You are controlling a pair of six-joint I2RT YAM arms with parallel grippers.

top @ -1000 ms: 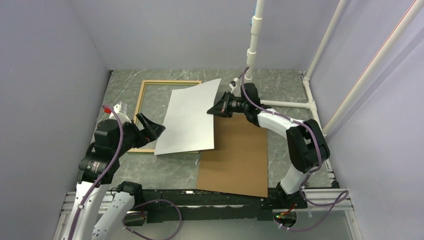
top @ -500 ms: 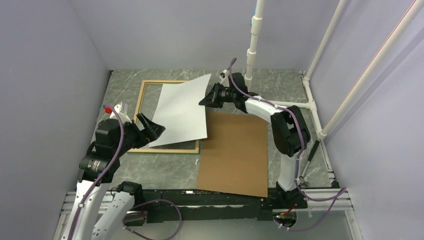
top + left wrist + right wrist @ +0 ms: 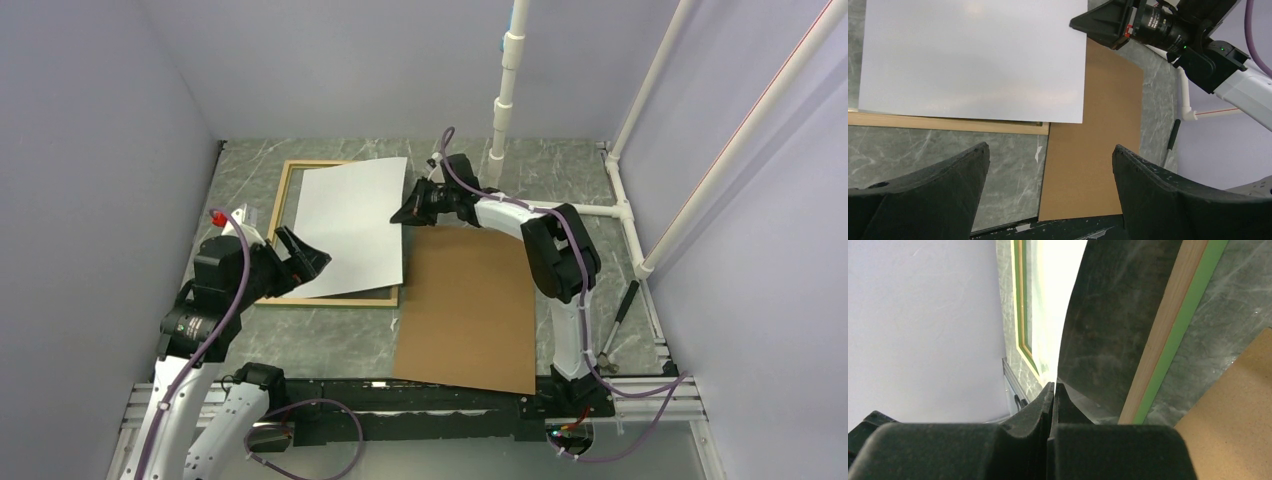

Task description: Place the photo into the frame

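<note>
Brown backing board (image 3: 468,305) flat on grey marbled table (image 3: 335,335); white pipes (image 3: 507,70) behind.

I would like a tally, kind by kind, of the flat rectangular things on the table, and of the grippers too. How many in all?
Photo, white back up: 1
Frame: 1
Brown board: 1
Grippers: 2, the left gripper and the right gripper
Total: 5

We see the photo (image 3: 350,225), white back up, slightly askew over the frame (image 3: 283,200), covering its right rail. The frame, light wood showing, lies flat near the tabletop's far left corner.
</note>
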